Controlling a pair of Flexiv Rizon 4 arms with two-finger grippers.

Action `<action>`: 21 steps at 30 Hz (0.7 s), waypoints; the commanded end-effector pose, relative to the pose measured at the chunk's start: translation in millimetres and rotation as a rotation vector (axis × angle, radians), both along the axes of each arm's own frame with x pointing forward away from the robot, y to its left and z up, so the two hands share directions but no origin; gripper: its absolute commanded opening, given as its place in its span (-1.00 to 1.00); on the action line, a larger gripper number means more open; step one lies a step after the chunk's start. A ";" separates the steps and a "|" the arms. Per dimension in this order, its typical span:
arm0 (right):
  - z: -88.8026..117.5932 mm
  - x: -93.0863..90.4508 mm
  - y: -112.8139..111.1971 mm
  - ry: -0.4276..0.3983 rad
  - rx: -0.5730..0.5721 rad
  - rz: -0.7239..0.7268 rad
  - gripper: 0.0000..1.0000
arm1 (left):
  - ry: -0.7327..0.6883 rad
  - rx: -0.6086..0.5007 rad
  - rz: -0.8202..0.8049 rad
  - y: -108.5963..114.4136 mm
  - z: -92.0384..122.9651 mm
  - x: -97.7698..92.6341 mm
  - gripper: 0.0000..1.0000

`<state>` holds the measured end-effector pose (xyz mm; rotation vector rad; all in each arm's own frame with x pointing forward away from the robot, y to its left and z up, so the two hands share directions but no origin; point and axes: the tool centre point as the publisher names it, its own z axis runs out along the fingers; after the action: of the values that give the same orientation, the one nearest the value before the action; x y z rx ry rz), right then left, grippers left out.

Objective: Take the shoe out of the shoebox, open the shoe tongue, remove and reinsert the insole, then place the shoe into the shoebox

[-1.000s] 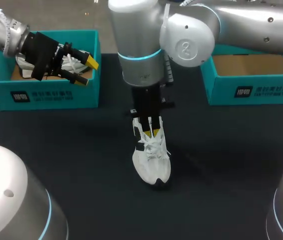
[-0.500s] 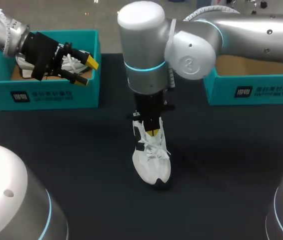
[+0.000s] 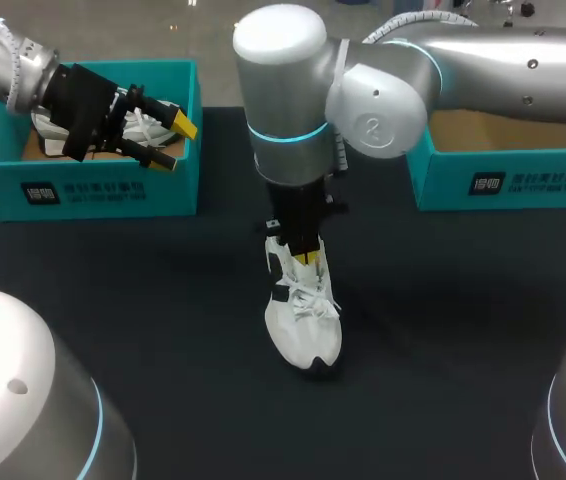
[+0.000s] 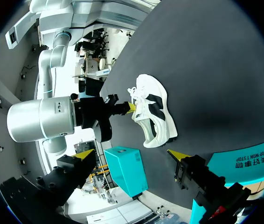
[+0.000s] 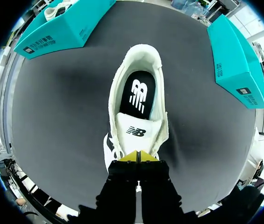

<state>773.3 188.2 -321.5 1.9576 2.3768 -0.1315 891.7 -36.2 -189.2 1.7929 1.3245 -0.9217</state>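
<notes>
Black table [image 3: 113, 300] | left shoebox [image 3: 113, 190]: white shoe [image 3: 146, 127] | second shoe [image 3: 305, 320] outside

Black table [image 3: 113, 300], spare white shoe [image 3: 145, 127] — inside left teal box [image 3: 93, 190]

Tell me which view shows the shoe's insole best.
The right wrist view: it looks straight down into the shoe, where the black insole lies beyond the tongue. In the head view the right arm covers that opening; the left wrist view shows the shoe side-on, insole hidden.
</notes>
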 end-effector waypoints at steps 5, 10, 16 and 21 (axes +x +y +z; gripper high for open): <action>5.9 2.9 -11.7 -0.027 -0.011 -0.001 -1.00 | -0.001 0.004 0.001 0.1 0.6 -0.8 1.00; -6.8 17.2 -5.0 -0.052 0.001 0.015 -1.00 | -0.001 0.004 0.001 0.1 0.6 -0.8 1.00; -21.2 30.3 4.2 -0.063 0.010 0.029 -1.00 | -0.001 0.004 0.001 0.1 0.6 -0.8 1.00; -4.6 30.5 2.8 -0.116 0.008 0.042 -1.00 | -0.001 0.004 0.001 0.1 0.6 -0.8 1.00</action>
<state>808.6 190.4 -338.5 1.8830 2.3607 -0.0208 891.6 -36.2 -189.1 1.7929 1.3245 -0.9217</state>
